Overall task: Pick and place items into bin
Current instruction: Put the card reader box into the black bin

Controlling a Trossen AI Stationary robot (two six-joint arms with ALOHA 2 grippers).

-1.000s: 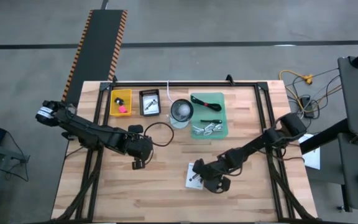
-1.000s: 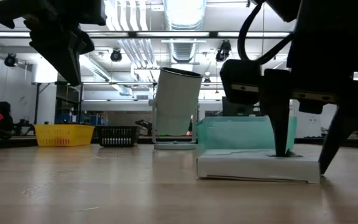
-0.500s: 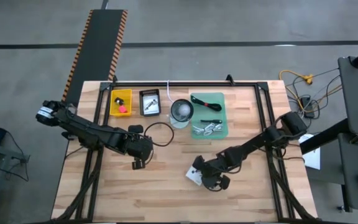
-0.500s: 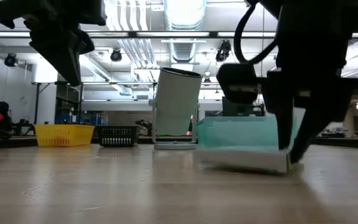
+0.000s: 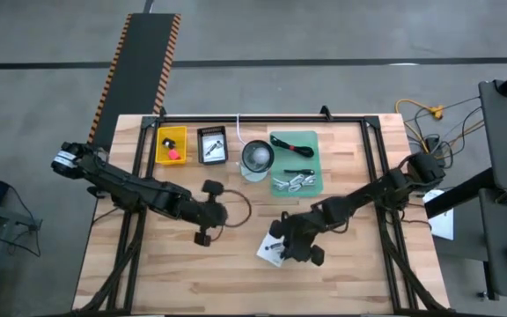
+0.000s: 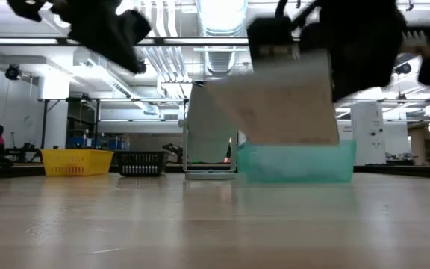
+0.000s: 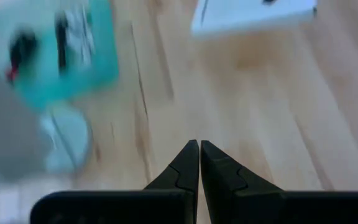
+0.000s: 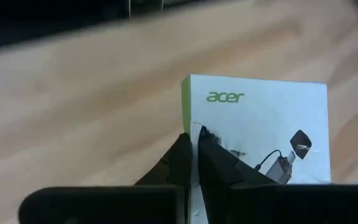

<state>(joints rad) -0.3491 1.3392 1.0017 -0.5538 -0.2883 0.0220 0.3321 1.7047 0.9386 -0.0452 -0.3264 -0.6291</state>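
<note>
- A white packet (image 5: 271, 250), flat and printed with a black gadget and the word "acer", is pinched at one edge by the closed fingers of the right gripper (image 5: 282, 249); in the right wrist view the packet (image 8: 260, 140) fills the space just past the fingers (image 8: 180, 157)
- In the low view the packet (image 6: 278, 104) hangs tilted in the air, clear of the table (image 6: 200, 224), in front of the teal bin
- The teal bin (image 5: 296, 164) lies near the table's far edge, beyond the lifted packet; it holds coiled white cables (image 5: 290, 182) and small black tools (image 5: 295, 148)
- Just beside the teal bin stands a grey lamp (image 5: 257, 158)
- Past the lamp from the teal bin sit a small black basket (image 5: 212, 145) and then a yellow bin (image 5: 171, 144) with something pink-red inside
- A loop of the left gripper's own black cable sticks out from it above the table, between it and the teal bin
- The left gripper (image 5: 204, 236), its fingers closed on nothing, hovers above bare wood, well apart from the teal bin; the left wrist view shows its fingers (image 7: 182, 168) pressed together
</note>
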